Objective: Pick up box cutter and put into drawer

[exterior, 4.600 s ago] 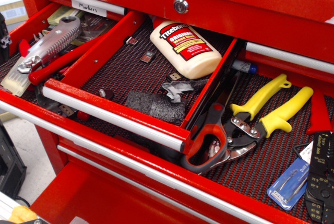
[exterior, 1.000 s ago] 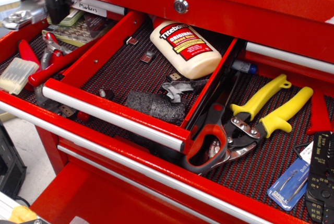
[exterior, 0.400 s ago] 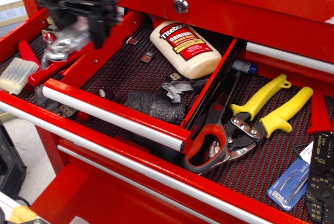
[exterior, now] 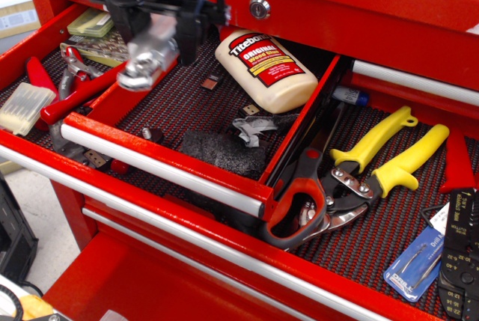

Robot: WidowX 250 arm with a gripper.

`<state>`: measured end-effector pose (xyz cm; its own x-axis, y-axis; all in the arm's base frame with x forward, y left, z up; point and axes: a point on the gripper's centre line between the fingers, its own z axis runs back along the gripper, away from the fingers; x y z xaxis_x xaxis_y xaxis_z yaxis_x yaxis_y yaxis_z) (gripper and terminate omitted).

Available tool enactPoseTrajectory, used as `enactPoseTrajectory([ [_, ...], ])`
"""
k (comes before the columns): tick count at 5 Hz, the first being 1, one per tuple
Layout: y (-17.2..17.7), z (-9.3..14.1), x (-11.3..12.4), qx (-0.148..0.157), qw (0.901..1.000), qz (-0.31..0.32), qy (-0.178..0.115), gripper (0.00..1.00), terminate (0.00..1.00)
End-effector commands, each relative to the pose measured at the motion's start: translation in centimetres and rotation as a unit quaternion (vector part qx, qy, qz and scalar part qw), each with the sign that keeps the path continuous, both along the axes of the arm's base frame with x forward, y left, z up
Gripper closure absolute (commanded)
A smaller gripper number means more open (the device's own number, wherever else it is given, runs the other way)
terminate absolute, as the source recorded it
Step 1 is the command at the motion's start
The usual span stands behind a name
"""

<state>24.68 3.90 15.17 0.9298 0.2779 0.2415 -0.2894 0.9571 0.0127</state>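
Box cutter [exterior: 146, 57], silver-grey and slightly blurred, hangs in the black gripper [exterior: 157, 25], whose fingers are clamped on its upper part; its lower end points down and to the left. It sits in the air above the left rear part of the drawer [exterior: 161, 164], just over the tray's left wall, not touching the liner.

That narrow red tray has a silver front rail and a dark red-black mesh liner. On the liner lie a wood glue bottle [exterior: 266, 69] at the back right, a dark grey foam block [exterior: 222, 153] near the front, a crumpled grey scrap [exterior: 253, 128] beside it, and a few small dark bits.

Below and around it spreads the wide red drawer [exterior: 224, 250] with the same mesh. To the left lie a red-handled tool [exterior: 78, 95], a clear plastic case [exterior: 24, 108] and a printed packet [exterior: 105, 46]. To the right lie yellow-handled snips [exterior: 382, 158], a red-and-black pair of scissors [exterior: 296, 209], a blue packet [exterior: 415, 261] and a black crimping tool [exterior: 458, 257].

Above is the red cabinet face with a round silver lock [exterior: 260, 8]. At the left edge a pale floor [exterior: 30, 209] shows beside the cabinet.
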Motion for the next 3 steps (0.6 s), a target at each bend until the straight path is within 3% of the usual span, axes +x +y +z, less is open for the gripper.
enactPoseTrajectory([
  [1,-0.17,0.47,0.55,-0.008,0.9987,0.016,-0.048,0.00,0.00],
  [2,-0.17,0.47,0.55,-0.008,0.9987,0.016,-0.048,0.00,0.00],
  [3,-0.17,0.47,0.55,-0.008,0.9987,0.016,-0.048,0.00,1.00],
])
